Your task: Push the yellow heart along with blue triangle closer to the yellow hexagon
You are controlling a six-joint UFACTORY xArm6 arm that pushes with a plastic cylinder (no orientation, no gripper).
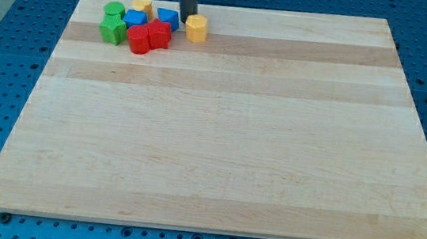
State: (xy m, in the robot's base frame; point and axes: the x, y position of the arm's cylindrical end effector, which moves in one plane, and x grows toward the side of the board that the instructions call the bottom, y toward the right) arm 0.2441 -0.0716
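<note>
All the blocks sit in a cluster at the view's top left on the wooden board [220,136]. A yellow block [196,28], which looks like the hexagon, stands at the cluster's right end. A blue block [167,19], possibly the triangle, is just to its left. A second yellow block [143,6], possibly the heart, lies at the cluster's top, touching another blue block [135,20]. My tip [188,16] stands between the right blue block and the right yellow block, close to both, at their upper side.
Two red blocks [138,38] [159,34] lie at the cluster's bottom. A green round block [114,8] and a second green block [113,30] are at its left end. The board's top edge is just above the cluster.
</note>
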